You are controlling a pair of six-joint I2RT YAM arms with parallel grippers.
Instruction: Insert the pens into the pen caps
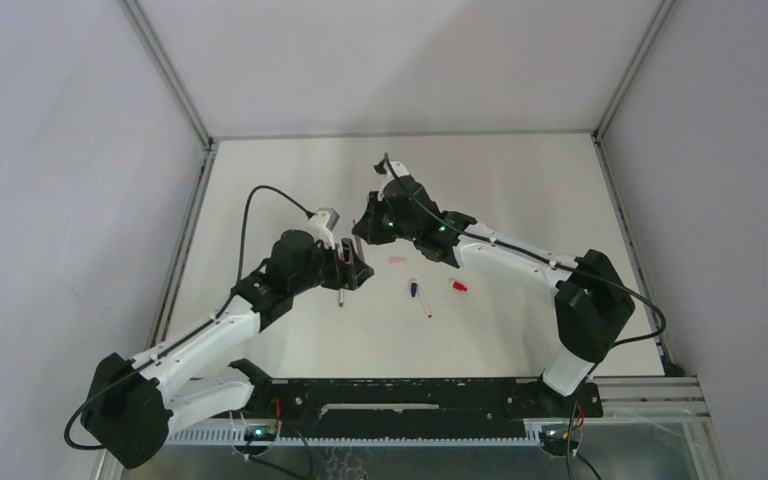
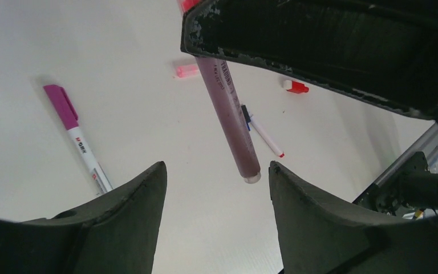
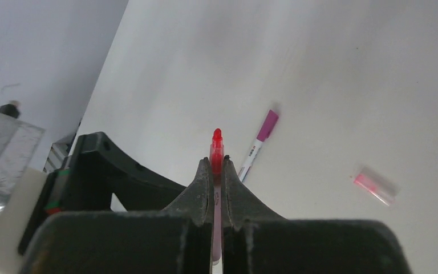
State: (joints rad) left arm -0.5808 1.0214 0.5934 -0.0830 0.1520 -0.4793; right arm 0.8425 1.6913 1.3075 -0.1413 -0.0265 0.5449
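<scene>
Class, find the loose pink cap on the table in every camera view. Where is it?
Top external: pink cap near the centre, below-right of the right arm's jaws.
Left wrist: upper centre, just left of the pinkish pen.
Right wrist: lower right, blurred.
Shared landmark: that pinkish pen, clamped in the right arm's jaws, clearest in both wrist views.

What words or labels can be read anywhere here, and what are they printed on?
No text here is clear enough to quote.
Purple-capped pen: dark print on its white barrel, too blurred to read.
Pink pen in the right hand: fine print along the barrel, too small to read.
No other writing shows.
</scene>
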